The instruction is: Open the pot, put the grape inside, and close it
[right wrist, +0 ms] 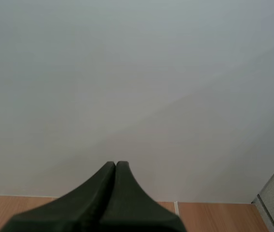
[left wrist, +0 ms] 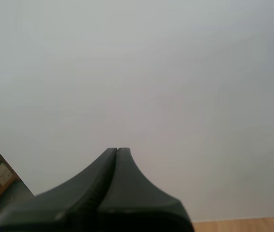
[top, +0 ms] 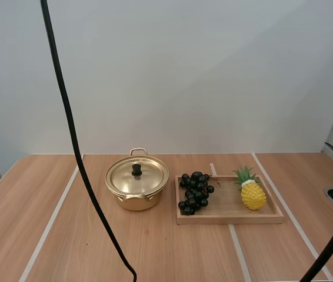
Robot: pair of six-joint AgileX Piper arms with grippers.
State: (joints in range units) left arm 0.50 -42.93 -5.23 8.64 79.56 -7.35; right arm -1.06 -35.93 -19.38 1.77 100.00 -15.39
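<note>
"Where were the grapes when you looked?"

"The bunch of grapes (top: 195,192) lay on the left end of the wooden tray (top: 231,218), just beside the pot (top: 136,201). A toy pineapple (top: 252,194) stood at the tray's other end. The lid (top: 137,179) was on the pot."

"And the arms?"

"Both were aimed out above the bench (top: 60,235). The left fingers (left wrist: 122,162) were pressed together on nothing, and so were the right fingers (right wrist: 122,173)."

"What worried you?"

"The lid's black knob (top: 136,170) was small. I reckoned an off-centre pinch could slip, or drag the pot sideways. The bunch looked loose too, so a grip on one berry might have let it swing against the rim or knock the pineapple."
</note>
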